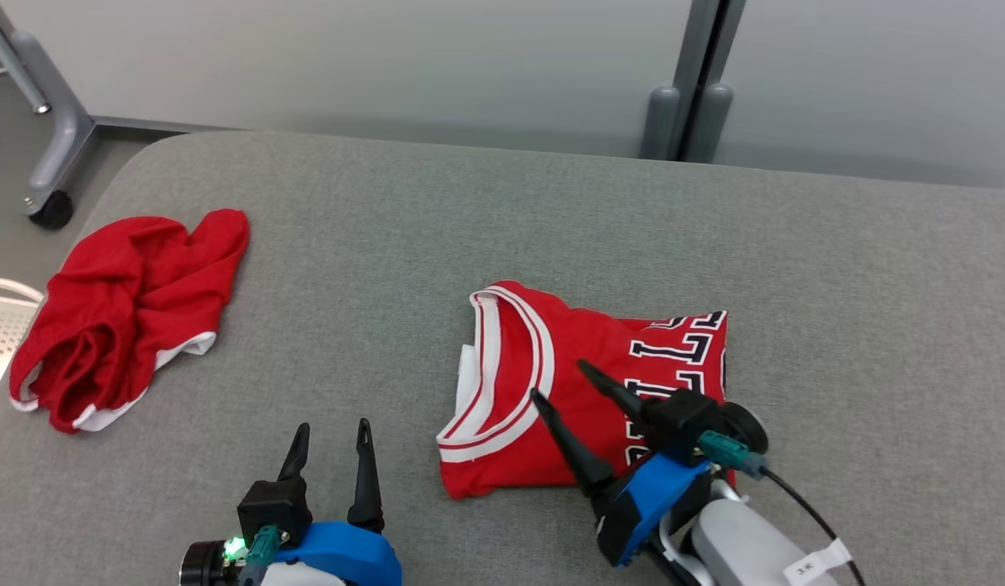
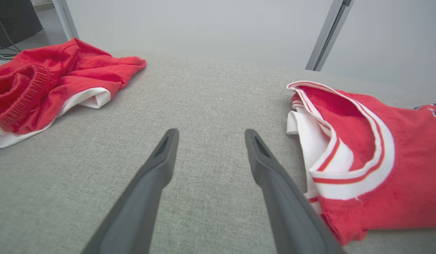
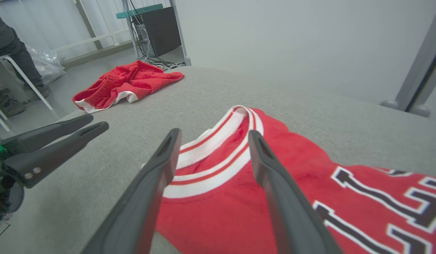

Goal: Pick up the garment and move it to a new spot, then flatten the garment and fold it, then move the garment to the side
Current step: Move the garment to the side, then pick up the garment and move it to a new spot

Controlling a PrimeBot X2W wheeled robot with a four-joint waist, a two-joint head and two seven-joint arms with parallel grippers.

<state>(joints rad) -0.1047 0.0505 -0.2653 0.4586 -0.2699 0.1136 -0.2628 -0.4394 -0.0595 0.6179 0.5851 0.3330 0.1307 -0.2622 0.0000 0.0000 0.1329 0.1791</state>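
Observation:
The garment is a red jersey with white-and-red trim and dark letters, lying folded on the grey table. My right gripper hovers over its near half, fingers spread, nothing between them; the right wrist view has the jersey just under the gripper. My left gripper stands open over bare cloth to the left of the jersey, near the front edge. In the left wrist view the jersey lies right of the left gripper.
Red shorts with white hems lie crumpled at the table's left end, also in the left wrist view and right wrist view. A wheeled grey stand is beyond the left corner. A person's legs stand by a white frame.

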